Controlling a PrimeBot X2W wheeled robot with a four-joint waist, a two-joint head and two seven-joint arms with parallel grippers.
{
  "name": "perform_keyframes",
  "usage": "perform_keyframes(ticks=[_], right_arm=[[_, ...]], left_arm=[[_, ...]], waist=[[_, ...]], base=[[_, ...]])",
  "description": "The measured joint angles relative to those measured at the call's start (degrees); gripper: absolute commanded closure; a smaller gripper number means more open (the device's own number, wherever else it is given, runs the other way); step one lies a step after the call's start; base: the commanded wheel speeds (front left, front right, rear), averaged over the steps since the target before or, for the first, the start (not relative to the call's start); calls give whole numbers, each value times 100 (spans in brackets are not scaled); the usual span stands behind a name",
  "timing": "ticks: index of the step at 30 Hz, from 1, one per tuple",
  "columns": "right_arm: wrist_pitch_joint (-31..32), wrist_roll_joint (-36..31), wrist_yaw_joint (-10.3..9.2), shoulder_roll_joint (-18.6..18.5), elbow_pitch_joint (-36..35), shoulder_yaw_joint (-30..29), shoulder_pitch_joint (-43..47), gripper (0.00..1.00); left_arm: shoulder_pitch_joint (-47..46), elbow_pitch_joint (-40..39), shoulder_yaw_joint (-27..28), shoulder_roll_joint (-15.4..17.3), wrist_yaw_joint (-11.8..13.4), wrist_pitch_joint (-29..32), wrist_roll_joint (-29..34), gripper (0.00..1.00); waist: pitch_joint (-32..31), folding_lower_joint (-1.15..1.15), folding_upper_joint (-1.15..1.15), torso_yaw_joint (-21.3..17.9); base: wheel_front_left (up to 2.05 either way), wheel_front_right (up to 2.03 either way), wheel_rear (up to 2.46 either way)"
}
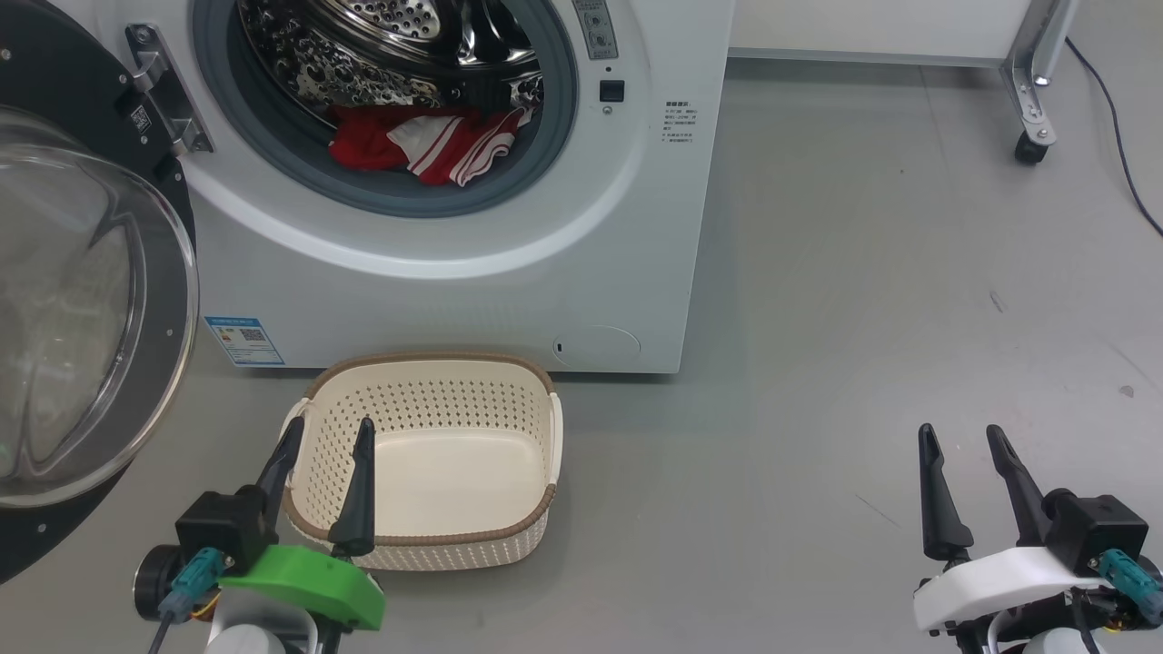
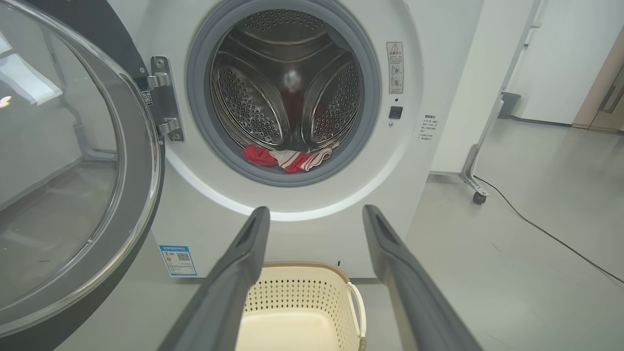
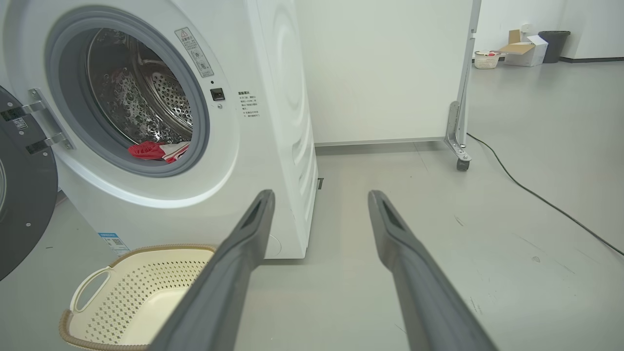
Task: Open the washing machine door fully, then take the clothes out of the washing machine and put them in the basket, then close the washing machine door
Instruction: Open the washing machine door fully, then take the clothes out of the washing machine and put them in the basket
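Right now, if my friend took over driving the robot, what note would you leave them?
Left gripper: open, holding nothing, hovering over the near left corner of the basket.
Right gripper: open, holding nothing, over the floor to the right.
Door: swung wide open to the left.
Clothes: red pile at the front of the drum of the washing machine.
Basket: empty, on the floor in front of the machine.
Done: door opened.
Left: move clothes into the basket, then close the door.

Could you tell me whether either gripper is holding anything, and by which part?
Nothing is held: the left gripper and right gripper are both open and empty.
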Motion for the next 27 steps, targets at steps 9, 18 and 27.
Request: perform_keyframes(ticks=[9,18,27], right_arm=[[0,0,0,18,5,5,0,0],[0,0,0,23,16,34,0,0],[0,0,0,25,38,42,0,0]], left_arm=[[76,-31,-3,0,-1,0,-2,0],[91,-114,-31,-12,-119,1,-119,0],[96,-153,-25,-9,-154,1,-119,0]], waist=[[1,0,0,6],[-19,0,0,26],[-35,0,0,40]], base=[[0,0,0],[4,-8,3],[28,-56,29]])
